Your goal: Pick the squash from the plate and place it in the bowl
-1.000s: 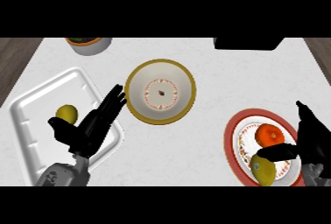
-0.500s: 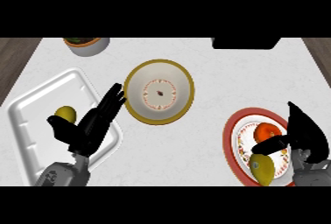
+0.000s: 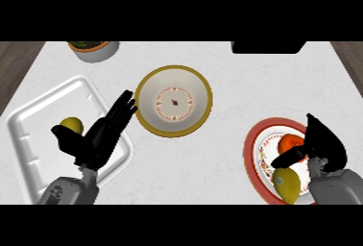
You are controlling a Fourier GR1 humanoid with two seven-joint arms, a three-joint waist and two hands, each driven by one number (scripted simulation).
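while right hand (image 3: 320, 144) hovers over plate (image 3: 253, 144), squash (image 3: 286, 178) rests.

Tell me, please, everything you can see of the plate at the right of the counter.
The plate is round with a red rim and a white centre bearing a small patterned ring. It lies flat on the white counter, right of the bowl. On it lie a yellow squash at the near side and an orange-red fruit beyond it. The right hand hangs over its right half, hiding that part, thumb reaching between the two items.
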